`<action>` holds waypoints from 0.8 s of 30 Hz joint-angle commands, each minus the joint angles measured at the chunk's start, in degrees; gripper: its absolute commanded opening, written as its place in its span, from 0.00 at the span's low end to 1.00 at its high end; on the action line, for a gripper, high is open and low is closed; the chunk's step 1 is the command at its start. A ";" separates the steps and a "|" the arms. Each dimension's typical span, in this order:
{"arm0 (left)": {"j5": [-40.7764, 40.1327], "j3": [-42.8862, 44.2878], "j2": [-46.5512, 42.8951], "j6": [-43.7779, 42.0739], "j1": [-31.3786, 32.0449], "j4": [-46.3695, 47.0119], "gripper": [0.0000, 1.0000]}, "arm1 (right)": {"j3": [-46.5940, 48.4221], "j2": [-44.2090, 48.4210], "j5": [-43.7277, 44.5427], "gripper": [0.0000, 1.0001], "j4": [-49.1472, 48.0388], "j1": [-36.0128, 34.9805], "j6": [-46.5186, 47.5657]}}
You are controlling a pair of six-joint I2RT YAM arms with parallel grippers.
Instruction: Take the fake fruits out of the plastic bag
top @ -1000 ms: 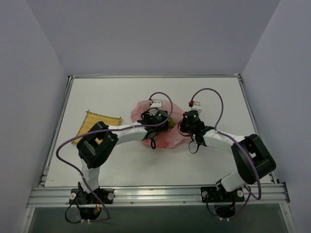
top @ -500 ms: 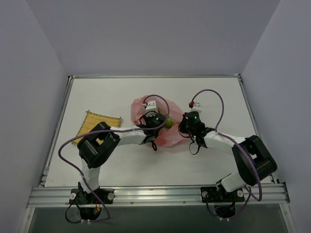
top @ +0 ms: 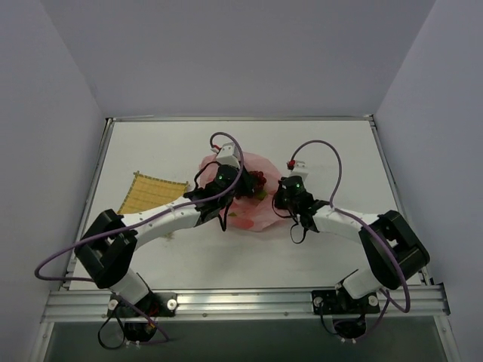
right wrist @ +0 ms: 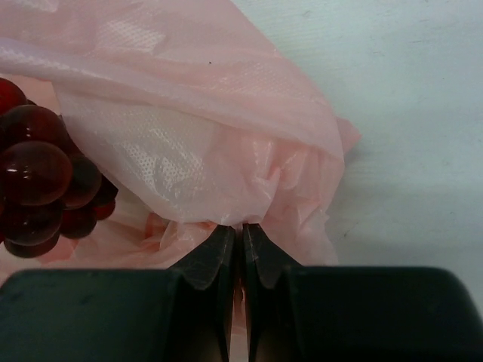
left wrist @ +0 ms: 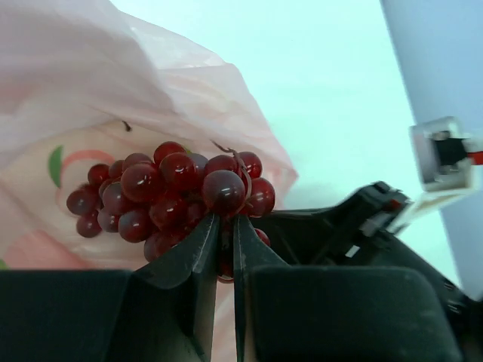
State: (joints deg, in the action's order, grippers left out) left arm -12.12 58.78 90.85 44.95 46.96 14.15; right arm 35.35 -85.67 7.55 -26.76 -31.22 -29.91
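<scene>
My left gripper (left wrist: 226, 222) is shut on the stem end of a dark red grape bunch (left wrist: 170, 196), one of the fake fruits. It holds the bunch just above the mouth of the pink plastic bag (left wrist: 151, 68). From above, the grape bunch (top: 257, 179) hangs over the bag (top: 253, 217) at mid-table, with the left gripper (top: 246, 184) beside it. A yellow-green fruit (top: 261, 194) peeks from the bag. My right gripper (right wrist: 241, 228) is shut on a bunched fold of the bag's rim (right wrist: 196, 136), seen from above at the bag's right edge (top: 278, 199).
A yellow woven mat (top: 155, 193) lies on the white table (top: 332, 151) to the left of the bag. The right arm's wrist (left wrist: 362, 226) sits close to the right of the left fingers. Grey walls enclose the table on three sides.
The left gripper shut on the grape bunch inside the bag and drew it up and toward the far side. The right gripper kept its hold on the bag.
</scene>
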 commanded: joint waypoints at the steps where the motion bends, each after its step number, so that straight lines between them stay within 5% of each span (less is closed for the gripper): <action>1: 8.60 -0.69 -4.62 3.74 -1.87 3.86 0.02 | 1.03 0.59 3.08 0.03 -0.92 -1.82 0.21; 15: 22.92 -2.71 -27.38 10.51 -6.61 0.18 0.02 | 0.77 0.59 3.35 0.03 -0.92 -0.68 0.20; 19: 22.68 -0.52 -35.64 7.01 -10.91 -9.29 0.02 | 0.68 0.77 3.00 0.03 -1.10 -0.33 0.20; 24: 10.50 3.61 -45.91 0.94 -22.06 -30.38 0.02 | 0.42 1.47 2.38 0.03 -1.10 -0.24 0.12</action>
State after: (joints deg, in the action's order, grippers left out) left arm 6.44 57.06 49.89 50.54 30.06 -3.46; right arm 35.35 -85.67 9.47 -26.79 -31.86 -29.91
